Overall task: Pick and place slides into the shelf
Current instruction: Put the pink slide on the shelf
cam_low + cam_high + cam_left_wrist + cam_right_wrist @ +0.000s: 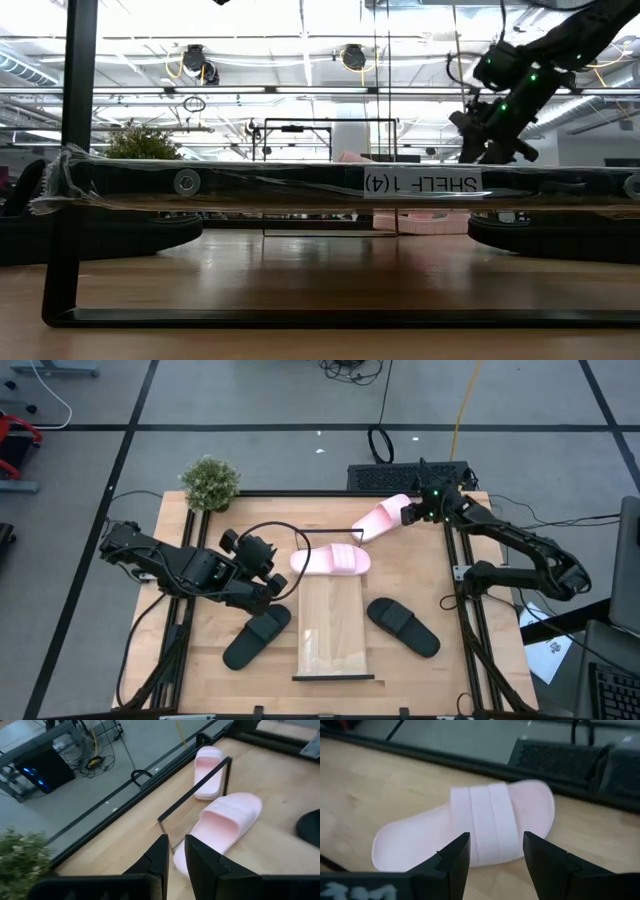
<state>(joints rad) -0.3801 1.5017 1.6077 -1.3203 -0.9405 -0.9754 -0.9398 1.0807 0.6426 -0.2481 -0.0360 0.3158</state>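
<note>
Right hand point(492, 857) hovers partly open, empty, just above the far pink slide point(470, 827), strap straight ahead between the fingers; slide's long axis lies crosswise. Left hand point(175, 855), nearly closed, waits farther off.

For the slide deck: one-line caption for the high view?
Right gripper open at a pink slide; second pink slide on the shelf.

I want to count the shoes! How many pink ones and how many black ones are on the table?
Pink slides: 2
Black slides: 2
Total: 4
</note>
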